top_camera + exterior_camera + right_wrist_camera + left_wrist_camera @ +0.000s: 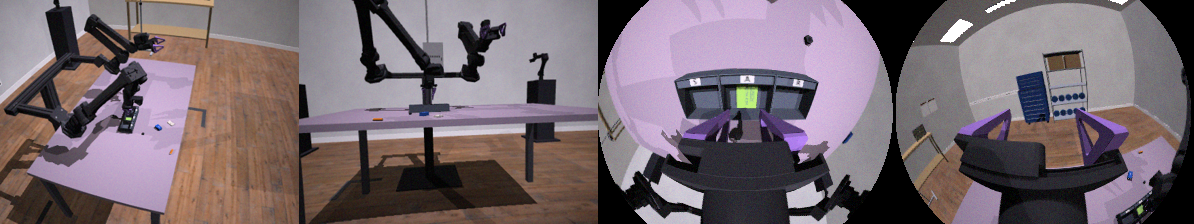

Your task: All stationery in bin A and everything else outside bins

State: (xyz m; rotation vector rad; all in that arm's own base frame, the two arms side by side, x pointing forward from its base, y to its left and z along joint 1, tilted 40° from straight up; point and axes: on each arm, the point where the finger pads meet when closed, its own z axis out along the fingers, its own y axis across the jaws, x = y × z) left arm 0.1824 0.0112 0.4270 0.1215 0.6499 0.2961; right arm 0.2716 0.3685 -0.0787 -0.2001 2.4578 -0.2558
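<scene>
A dark tray of three bins [129, 119] lies mid-table; it also shows in the right wrist view [747, 96]. A green item [128, 118] [747, 98] lies in its middle bin; I cannot read the bin labels. My right gripper [130, 110] hangs just above the tray, fingers partly apart with nothing between them. My left gripper [158, 44] [1043, 112] is open and empty, raised high past the table's far edge. On the table to the right of the tray lie a blue item [157, 127], a small white item [170, 123], a tiny black item [143, 134] and an orange item [171, 151].
A wooden shelf [170, 20] stands behind the table. A black tower [62, 30] and a frame that carries the arms stand at the left.
</scene>
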